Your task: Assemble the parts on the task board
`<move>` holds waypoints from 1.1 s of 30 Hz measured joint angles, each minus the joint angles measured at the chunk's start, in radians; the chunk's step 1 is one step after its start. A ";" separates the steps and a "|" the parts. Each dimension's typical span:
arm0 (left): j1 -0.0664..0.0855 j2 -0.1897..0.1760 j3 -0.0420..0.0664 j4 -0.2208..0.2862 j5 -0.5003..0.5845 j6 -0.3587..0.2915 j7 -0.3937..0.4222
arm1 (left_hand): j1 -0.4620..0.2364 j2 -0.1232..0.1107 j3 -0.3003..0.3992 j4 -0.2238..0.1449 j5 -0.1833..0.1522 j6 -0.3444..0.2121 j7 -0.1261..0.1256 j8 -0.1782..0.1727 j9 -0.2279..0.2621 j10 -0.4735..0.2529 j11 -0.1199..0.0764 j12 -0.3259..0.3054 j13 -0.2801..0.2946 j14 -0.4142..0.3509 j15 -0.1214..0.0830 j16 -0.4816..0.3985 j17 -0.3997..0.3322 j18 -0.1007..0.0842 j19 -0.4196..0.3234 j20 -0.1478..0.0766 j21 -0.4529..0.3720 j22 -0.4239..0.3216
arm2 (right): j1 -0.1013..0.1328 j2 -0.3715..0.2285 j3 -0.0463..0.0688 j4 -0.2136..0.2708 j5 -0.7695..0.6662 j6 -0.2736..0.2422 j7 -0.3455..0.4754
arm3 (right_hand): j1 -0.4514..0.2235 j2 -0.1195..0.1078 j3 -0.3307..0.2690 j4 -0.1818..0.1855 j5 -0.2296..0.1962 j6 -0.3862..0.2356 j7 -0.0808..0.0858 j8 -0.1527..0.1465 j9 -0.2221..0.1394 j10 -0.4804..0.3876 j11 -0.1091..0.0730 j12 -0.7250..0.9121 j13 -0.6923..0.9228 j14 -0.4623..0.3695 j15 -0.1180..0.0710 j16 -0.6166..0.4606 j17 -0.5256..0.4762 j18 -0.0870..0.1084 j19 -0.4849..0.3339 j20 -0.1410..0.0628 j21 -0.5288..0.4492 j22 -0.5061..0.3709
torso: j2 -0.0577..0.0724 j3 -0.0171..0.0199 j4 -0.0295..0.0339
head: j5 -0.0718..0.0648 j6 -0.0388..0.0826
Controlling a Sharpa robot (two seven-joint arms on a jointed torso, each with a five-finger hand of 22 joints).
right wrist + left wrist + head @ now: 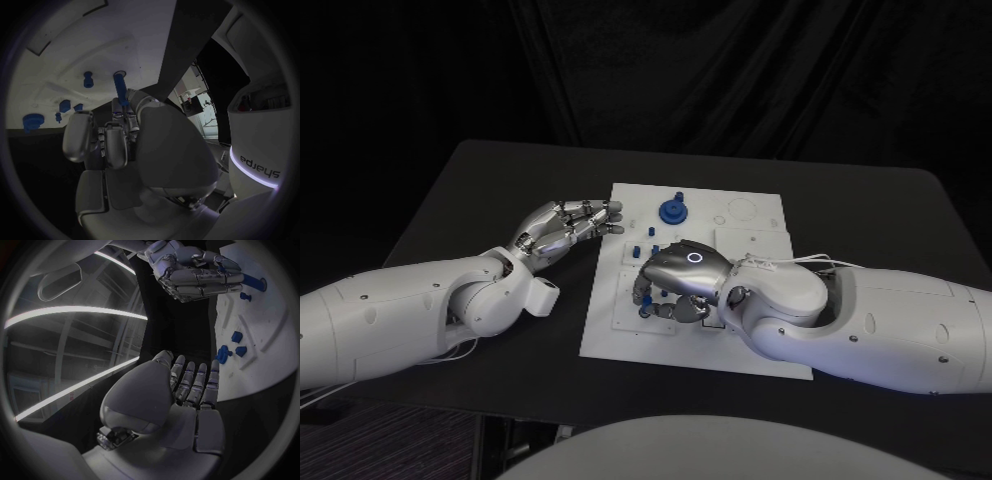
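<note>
- Right hand (pixel 678 285) is curled down over the near-middle of the white task board (pixel 625 335); in the right wrist view a slim blue pin (pixel 120 89) points down from between its fingertips, so it looks pinched there and held over the board.
- Left hand (pixel 567 228) hovers at the board's left edge with its fingers (pixel 195 382) together and lightly bent, holding nothing.
- Other blue parts sit on the board: a round knobbed piece (pixel 674 211) near the far edge, and several small pegs (pixel 646 238) between it and the right hand.
- Handling, as a judgement: the pin looks like stiff, light plastic, smooth enough to slip or twist in a fingertip pinch. Taking it by the upper end, with the tip left free, should keep it upright for seating.
- Whether the pin's lower end already touches a hole cannot be told from these views.
- Small pegs nearby could be knocked by the curled fingers.
</note>
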 measured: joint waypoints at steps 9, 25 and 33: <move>0.000 0.001 0.000 0.000 0.000 0.001 0.000 | 0.000 0.000 0.000 0.000 0.000 0.000 0.000 0.000 0.000 0.000 0.000 0.000 0.000 0.000 0.000 0.000 0.000 0.000 0.000 0.000 0.000 0.000 | -0.008 0.002 0.000 -0.002 -0.003 0.002 0.001 | -0.004 -0.004 -0.003 -0.003 0.000 0.000 0.000 0.000 0.001 0.009 -0.001 -0.003 0.002 0.000 0.000 0.000 0.000 0.000 0.000 0.000 0.000 0.000 | 0.000 0.0001 0.0000 | 0.000 0.000; -0.001 0.001 0.000 0.000 0.000 0.002 0.000 | 0.000 0.000 0.000 0.000 0.000 0.000 0.000 0.000 0.000 0.000 0.000 0.000 0.000 0.000 0.000 0.000 0.000 0.000 0.000 0.000 0.000 0.000 | -0.013 0.005 0.000 -0.006 -0.004 0.014 0.001 | -0.007 -0.006 0.000 -0.006 -0.001 0.000 0.000 0.000 0.005 0.009 -0.002 0.001 0.002 0.000 0.000 0.000 0.000 0.000 0.000 0.000 0.000 0.000 | 0.000 0.0002 -0.0009 | 0.003 0.000; -0.001 0.002 0.000 -0.002 0.000 0.003 0.000 | 0.000 0.000 0.000 0.000 0.000 0.000 0.000 0.000 0.000 0.000 0.000 0.000 0.000 0.000 0.000 0.000 0.000 0.000 0.000 0.000 0.000 0.000 | -0.013 0.009 0.002 -0.011 -0.005 0.034 -0.002 | -0.032 -0.015 0.002 -0.013 -0.042 -0.067 0.018 -0.038 0.003 0.009 -0.026 -0.032 0.008 -0.002 0.007 -0.026 0.000 0.000 -0.015 0.015 -0.046 0.000 | 0.000 0.0002 -0.0002 | 0.002 0.000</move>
